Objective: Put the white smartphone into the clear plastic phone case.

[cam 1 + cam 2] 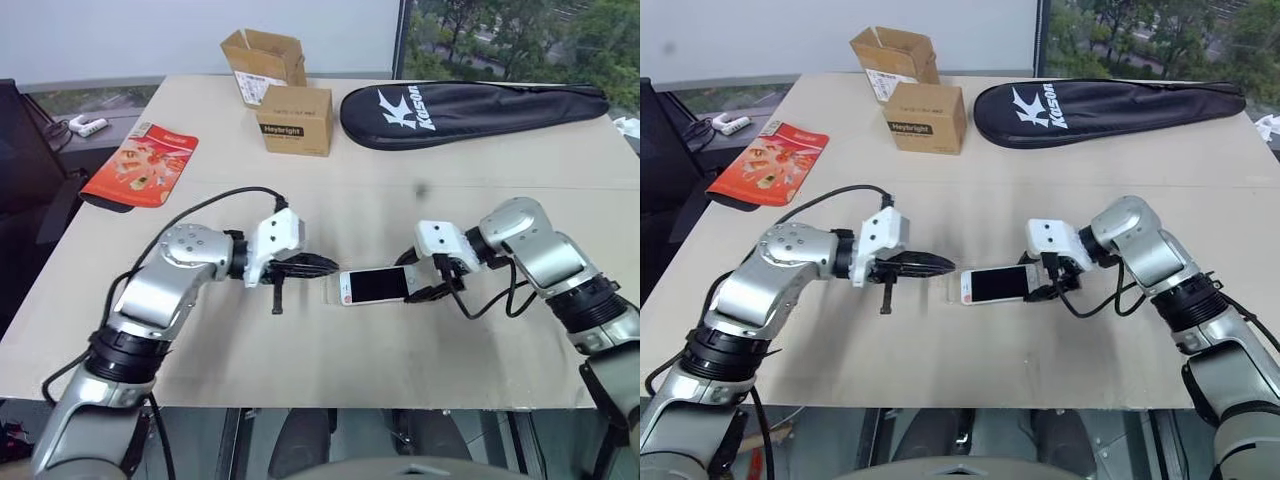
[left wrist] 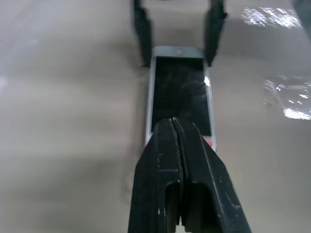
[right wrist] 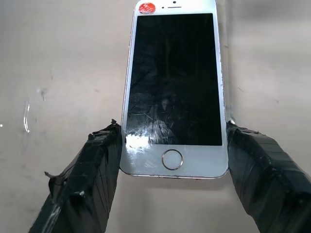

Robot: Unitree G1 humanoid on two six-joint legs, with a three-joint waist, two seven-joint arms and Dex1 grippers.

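Between my two arms, mid-table: white smartphone (image 1: 374, 285) lies flat, screen up, long axis running left-right. R gripper (image 3: 173, 162) jaws spread, pinching its home-button end by both long edges. L gripper (image 1: 322, 265) jaws pressed together, tip just off the opposite end. Clear plastic phone case (image 2: 287, 97) glints just beside phone.

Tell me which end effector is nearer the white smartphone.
Right. The right end effector straddles the home-button end of the white smartphone, fingers at its long edges. The left end effector, shut, hovers just off the opposite end.
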